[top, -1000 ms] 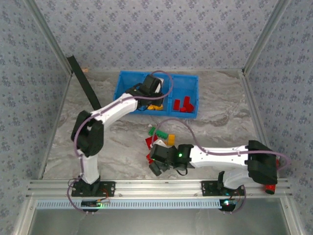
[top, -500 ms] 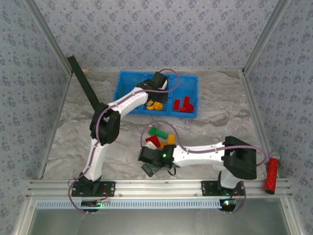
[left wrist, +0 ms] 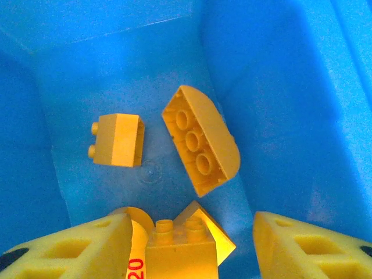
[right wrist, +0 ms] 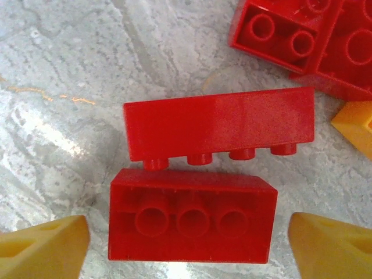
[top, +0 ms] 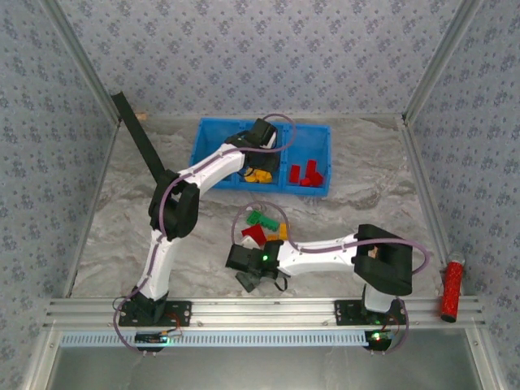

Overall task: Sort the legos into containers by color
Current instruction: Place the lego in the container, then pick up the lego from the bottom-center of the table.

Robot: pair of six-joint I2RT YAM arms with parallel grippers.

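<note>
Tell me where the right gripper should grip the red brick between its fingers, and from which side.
Take the hollow-up red brick by its two short ends, coming straight down. The right gripper is open with a finger beyond each end, and both ends look free. Its far long side is blocked: a second red brick lies against it, studs touching.

Pale blue-grey wallpaper with a small floral print covers the walls on three sides. The desk has a grey-white marbled top under even, soft light. Aluminium rails run along its near edge, and slanted metal posts rise from the far corners.
</note>
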